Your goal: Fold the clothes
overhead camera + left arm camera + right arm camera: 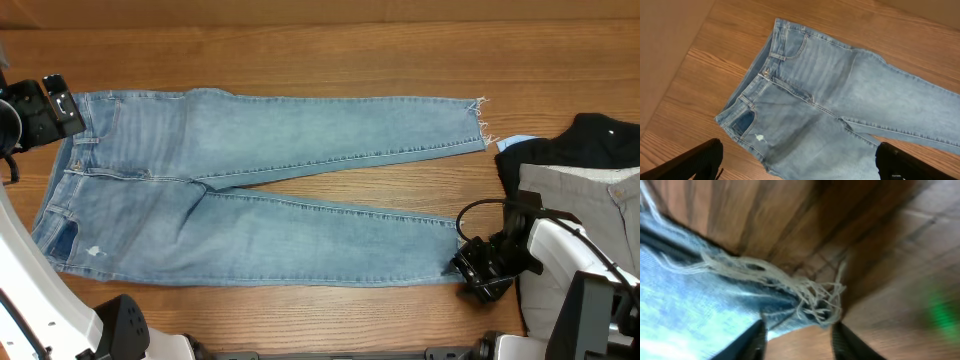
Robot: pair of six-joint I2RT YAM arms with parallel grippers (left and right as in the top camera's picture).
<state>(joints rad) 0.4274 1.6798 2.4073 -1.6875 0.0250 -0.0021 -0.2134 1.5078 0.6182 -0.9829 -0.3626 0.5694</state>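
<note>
Flat across the wooden table (pixel 300 50), jeans (pixel 250 190), front up, waistband to the left, legs splayed out to the right. By the waistband, left claw (pixel 800 159), spread wide, holding nothing. At the lower leg's frayed hem (pixel 810 295), right claw (pixel 797 335), narrowed, one finger on either side of the loose threads; pinching or not, cannot tell. Just past the leg ends, a grey garment (pixel 585 200) on a black garment (pixel 590 140), partly hidden under the right arm, close beside that claw.

no legible text, labels or numbers
</note>
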